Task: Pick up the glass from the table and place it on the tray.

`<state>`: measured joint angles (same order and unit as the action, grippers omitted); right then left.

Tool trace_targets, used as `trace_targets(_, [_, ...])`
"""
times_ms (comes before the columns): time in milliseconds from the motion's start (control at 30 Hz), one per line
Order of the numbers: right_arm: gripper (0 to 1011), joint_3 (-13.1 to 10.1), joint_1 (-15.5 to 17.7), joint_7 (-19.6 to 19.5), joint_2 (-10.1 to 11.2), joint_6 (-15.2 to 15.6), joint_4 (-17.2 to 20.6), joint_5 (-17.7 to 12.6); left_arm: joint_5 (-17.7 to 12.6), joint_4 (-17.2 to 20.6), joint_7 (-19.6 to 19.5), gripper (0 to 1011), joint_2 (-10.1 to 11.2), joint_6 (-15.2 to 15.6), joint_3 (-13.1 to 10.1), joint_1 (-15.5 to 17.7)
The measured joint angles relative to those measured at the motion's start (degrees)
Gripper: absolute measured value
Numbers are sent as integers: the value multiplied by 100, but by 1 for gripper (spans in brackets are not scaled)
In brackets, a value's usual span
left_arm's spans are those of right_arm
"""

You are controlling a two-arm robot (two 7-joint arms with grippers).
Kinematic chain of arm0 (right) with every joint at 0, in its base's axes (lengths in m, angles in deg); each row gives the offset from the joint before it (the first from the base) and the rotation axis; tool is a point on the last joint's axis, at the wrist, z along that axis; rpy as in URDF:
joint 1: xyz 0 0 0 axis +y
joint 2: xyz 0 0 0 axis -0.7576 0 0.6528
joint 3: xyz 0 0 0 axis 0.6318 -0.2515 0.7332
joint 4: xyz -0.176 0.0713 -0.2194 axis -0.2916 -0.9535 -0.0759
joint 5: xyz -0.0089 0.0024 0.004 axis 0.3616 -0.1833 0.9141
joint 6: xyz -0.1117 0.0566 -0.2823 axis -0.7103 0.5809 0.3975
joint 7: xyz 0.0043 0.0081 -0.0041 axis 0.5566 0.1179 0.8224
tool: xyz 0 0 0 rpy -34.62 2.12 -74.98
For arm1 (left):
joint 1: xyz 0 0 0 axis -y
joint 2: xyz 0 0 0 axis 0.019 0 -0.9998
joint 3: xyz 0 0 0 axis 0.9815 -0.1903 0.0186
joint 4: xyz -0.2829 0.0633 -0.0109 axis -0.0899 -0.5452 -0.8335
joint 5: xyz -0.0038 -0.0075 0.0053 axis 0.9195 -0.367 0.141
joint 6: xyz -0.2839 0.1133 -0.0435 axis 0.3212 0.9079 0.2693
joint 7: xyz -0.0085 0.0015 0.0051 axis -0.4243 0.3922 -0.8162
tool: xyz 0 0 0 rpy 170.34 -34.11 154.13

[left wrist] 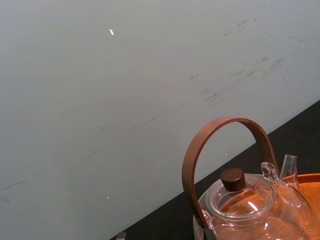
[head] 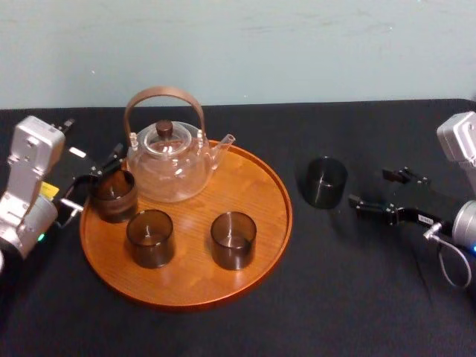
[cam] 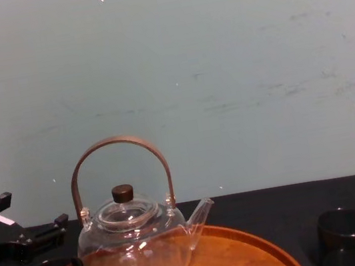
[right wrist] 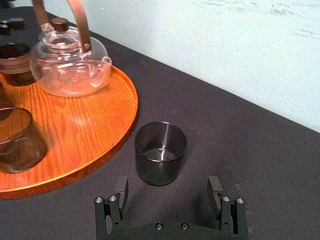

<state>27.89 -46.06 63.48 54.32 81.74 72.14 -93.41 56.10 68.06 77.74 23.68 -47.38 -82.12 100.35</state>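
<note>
Black cloth covers the worktop; matte, no pattern.

Tray: round, orange-brown wood, clear grain, low raised rim. It carries a clear glass teapot with a brown hoop handle and a dark knob, plus three smoky tumblers.

Glass for the task: dark smoked, short straight-walled cylinder, smooth and probably slick. It stands upright with its mouth up on the cloth, near the tray's right rim but apart from it.

Right gripper: low over the worktop on the far side of the glass from the tray. Its fingers are spread wide and hold nothing. The right wrist view shows the glass just ahead of the tips and centred on the gap, not yet between them. Judgement: a straight push forward would bracket it, and the vertical axis suits a side grip across the wall. This arm is much the nearer.

Left gripper: at the tray's left edge, just beside the rear-left tumbler, fingers apart; contact unclear.
</note>
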Motion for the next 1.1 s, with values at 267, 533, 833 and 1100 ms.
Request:
trace_targets(267, [1002, 78, -283, 43, -234, 220, -269, 171, 0, 0, 0, 1001, 0, 0, 0, -1])
trace_targets(533, [1002, 240, -587, 199, -434, 323, -579, 308, 0, 0, 0, 1001, 0, 0, 0, -1])
trace_targets(833, [1002, 409, -899, 323, -651, 384, -974, 448, 0, 0, 0, 1002, 0, 0, 0, -1])
trace_targets(1100, [1002, 502, -1131, 373, -822, 412, -1264, 535, 0, 0, 0, 1001, 0, 0, 0, 0])
